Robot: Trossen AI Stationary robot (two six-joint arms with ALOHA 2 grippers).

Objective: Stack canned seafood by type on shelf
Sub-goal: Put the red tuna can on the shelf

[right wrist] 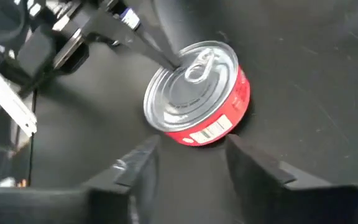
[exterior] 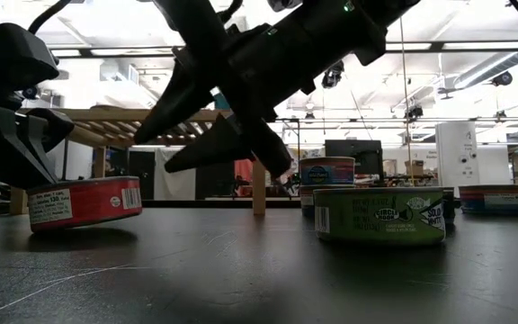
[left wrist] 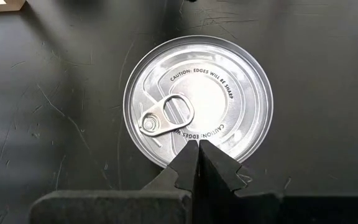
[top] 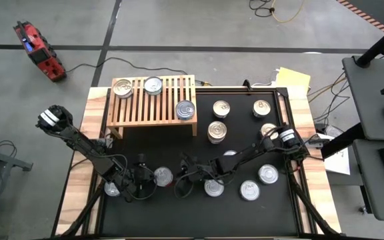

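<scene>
The black table [top: 292, 213] fills the lower middle of the high view, with the wooden shelf [top: 153, 100] at its upper left carrying three cans [top: 153, 85] on its slats. About ten more cans [top: 221, 109] lie scattered over the mat to the right and below. The low view shows the labels: a red can [exterior: 84, 202] at left and a green can [exterior: 380, 214] right of centre, the shelf behind them. The left gripper [top: 144, 177], at lower centre of the high view, has its fingers pressed together, holding nothing, tips over the red can's silver lid [left wrist: 197, 102], as its wrist view shows. The right gripper [right wrist: 188, 162] stands just beside that can with its fingers parted and empty; the low view shows it off the table.
</scene>
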